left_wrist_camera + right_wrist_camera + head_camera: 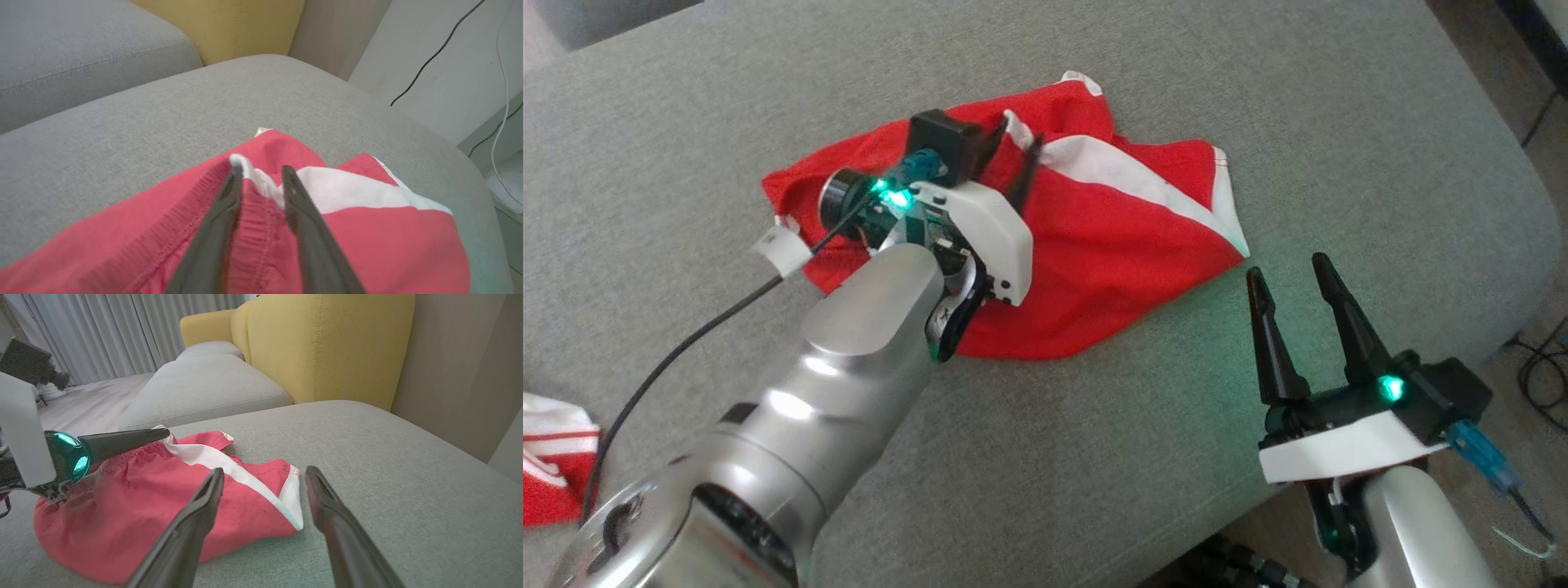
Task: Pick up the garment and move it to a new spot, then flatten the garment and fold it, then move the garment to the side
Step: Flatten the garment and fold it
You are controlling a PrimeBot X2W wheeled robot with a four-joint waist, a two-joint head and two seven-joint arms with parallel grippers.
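A red garment with white bands is seen crumpled near the middle of a grey sofa cushion, not yet flattened or folded. Its elastic waistband is straddled by the narrowly parted fingers of the left gripper; whether the cloth is pinched cannot be told. The right gripper is held spread wide above bare cushion, just beside the garment's white-edged corner. The pick-up is judged barely begun, with the move, flattening, folding and setting aside all left to be done.
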